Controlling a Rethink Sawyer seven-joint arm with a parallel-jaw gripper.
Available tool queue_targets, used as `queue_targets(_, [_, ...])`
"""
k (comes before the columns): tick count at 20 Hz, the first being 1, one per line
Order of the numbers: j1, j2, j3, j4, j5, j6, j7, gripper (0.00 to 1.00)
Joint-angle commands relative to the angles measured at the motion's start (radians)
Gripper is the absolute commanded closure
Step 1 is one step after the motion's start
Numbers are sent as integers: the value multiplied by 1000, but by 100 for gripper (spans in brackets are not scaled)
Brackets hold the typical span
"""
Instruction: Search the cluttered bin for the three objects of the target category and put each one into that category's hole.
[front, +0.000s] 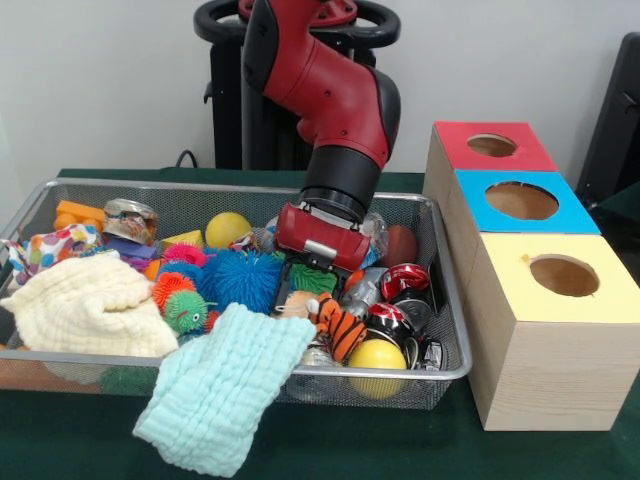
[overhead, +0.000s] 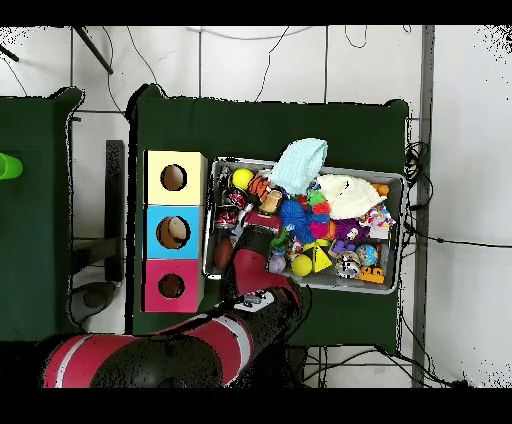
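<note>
Red/black arm reaching down from far side into middle of bin, wrist tilted. Gripper buried in clutter just right of blue spiky ball; jaws partly hidden by wrist housing and toys, but spread.

Wire mesh bin on green table, packed full. Target category not identifiable from pics, so task objs can't be singled out; all candidates in bin, none seen at holes.

Wooden box row right of bin, touching each other: yellow-top box nearest, blue-top box mid, red-top box far; one round hole in each top.

Cream cloth near-left in bin. Mint cloth draped over near rim, hanging outside.

Blue spiky ball center. Striped tiger toy near gripper, right of mint cloth. Yellow ball near-right corner; second yellow ball far side. Red/black cans right side. Orange/green spiky toy just left of blue ball.
</note>
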Motion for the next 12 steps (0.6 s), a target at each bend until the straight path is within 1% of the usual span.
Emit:
queue_targets(1, [24,68,118,-130,101,156,47,0])
queue_targets(3, [41,57,106,-123,114,169,42,0])
queue_targets(5, [51,20,101,-108,109,202,53,0])
queue_targets(8, [73,-49,87,-97,110,304,49,0])
queue_targets(10, [91,-64,72,-103,136,336,41,0])
queue_targets(12, [106,-63,60,-117,160,355,39,0])
